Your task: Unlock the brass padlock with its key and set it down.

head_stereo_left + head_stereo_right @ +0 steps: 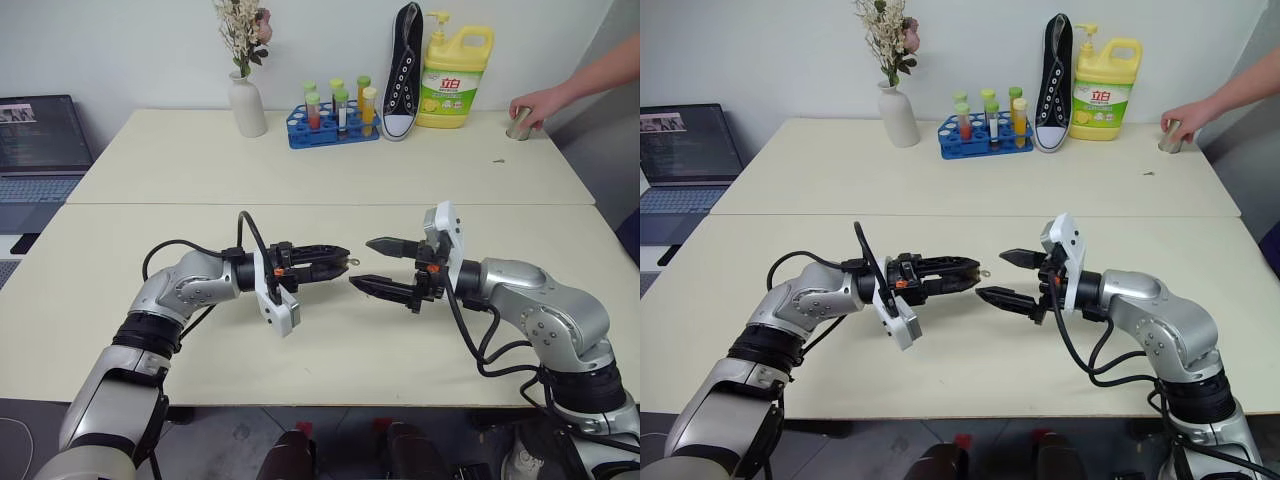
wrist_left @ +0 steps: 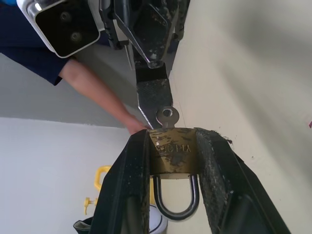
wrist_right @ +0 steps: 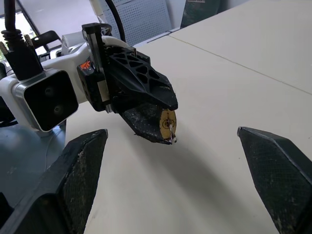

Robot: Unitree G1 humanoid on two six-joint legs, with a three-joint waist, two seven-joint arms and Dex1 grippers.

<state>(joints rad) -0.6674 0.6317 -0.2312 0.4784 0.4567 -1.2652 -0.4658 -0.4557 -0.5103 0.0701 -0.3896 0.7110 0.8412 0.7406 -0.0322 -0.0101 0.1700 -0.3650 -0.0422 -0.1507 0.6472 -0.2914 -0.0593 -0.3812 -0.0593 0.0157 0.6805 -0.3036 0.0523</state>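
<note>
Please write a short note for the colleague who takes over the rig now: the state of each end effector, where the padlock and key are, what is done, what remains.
Left end effector: shut on the brass padlock, held above the table, shackle closed.
The key is in the padlock's keyhole, its head pointing toward the right end effector.
Right end effector: open, facing the key, not touching it.
Done: padlock picked up, key inserted.
Left: grip the key, turn it, open the shackle, set the padlock down.

Stamped letters run across the brass padlock [image 2: 172, 153], pinched between the left gripper [image 2: 171, 161] fingers. Far beyond both grippers, the yellow detergent bottle [image 1: 456, 78] carries a green label with Chinese characters, apparently "立白".
</note>
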